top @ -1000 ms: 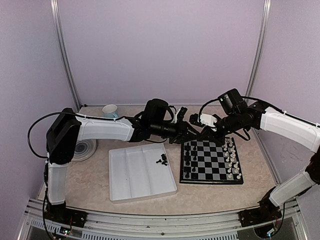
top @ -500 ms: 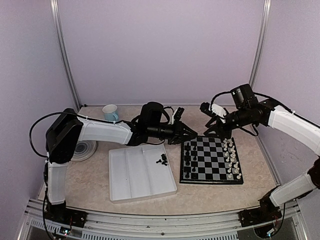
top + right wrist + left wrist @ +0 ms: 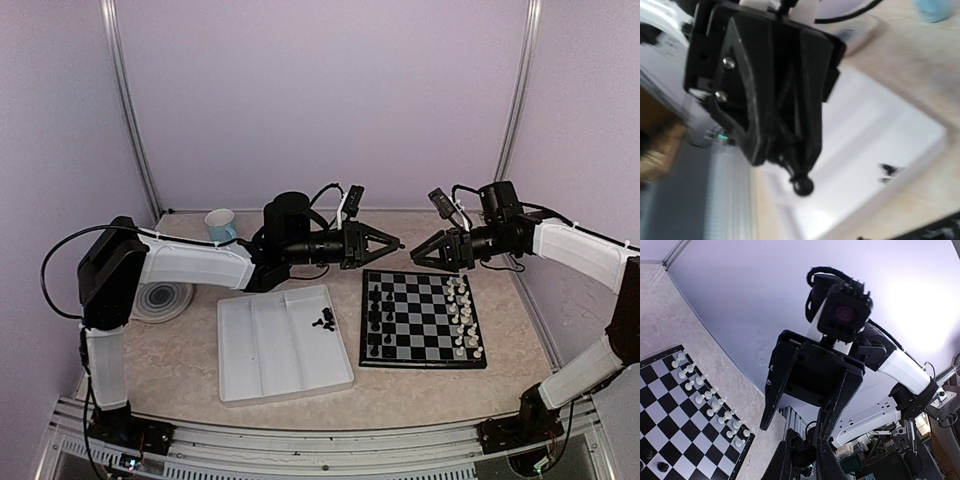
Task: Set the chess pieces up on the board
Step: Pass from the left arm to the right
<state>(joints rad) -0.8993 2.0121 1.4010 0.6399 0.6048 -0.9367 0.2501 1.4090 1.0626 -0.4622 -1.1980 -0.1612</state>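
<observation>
– Grip check?
– Left gripper pinches one black piece, mid-frame above the board's top edge. Right gripper wide, empty.
– Next?
– You pass it to the right gripper.

No readable text anywhere in view — nothing legible on the board, the white tray or the blue cup — no labels, brand marks, numbers or signs can be made out at this size
</observation>
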